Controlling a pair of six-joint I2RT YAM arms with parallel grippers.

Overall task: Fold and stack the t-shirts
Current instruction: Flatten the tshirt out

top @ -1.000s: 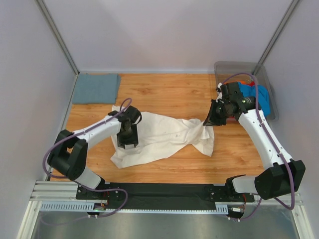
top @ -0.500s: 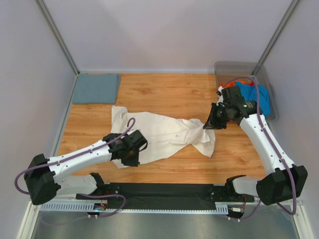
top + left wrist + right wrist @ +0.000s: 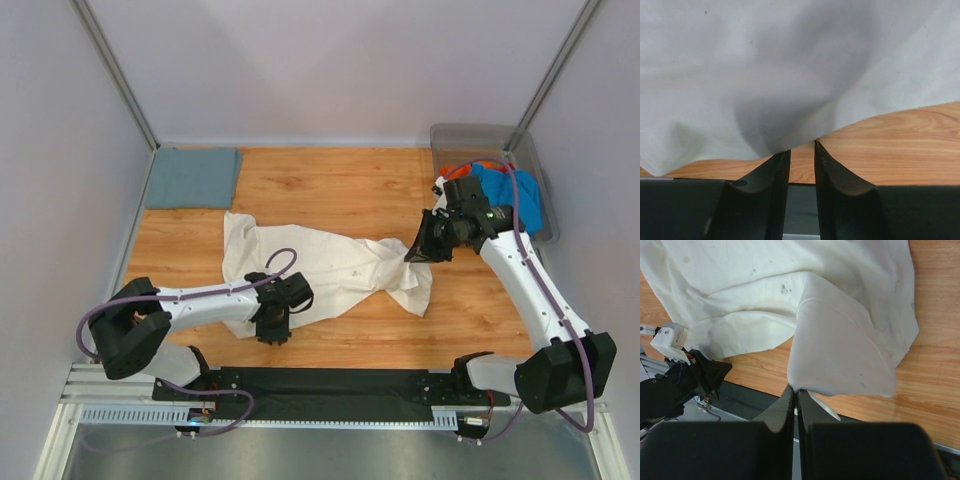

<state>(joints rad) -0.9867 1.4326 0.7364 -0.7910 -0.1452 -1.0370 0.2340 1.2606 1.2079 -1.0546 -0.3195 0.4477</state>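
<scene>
The cream-white t-shirt (image 3: 340, 265) lies across the tabletop (image 3: 340, 185), long axis running left to right, its right end pinched in the closed right end effector (image 3: 418, 250), while the left end effector (image 3: 272, 337) has its jaws narrowly apart at the near hem, grip unclear.

Cream t-shirt (image 3: 340, 265) crumpled; R gripper (image 3: 418, 250) at corner, L gripper (image 3: 272, 335) at hem.

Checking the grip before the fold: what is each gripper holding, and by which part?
The right gripper is shut on the cream-white t-shirt, pinching a corner at its right end. The left gripper stands open at its near edge, holding nothing.
</scene>
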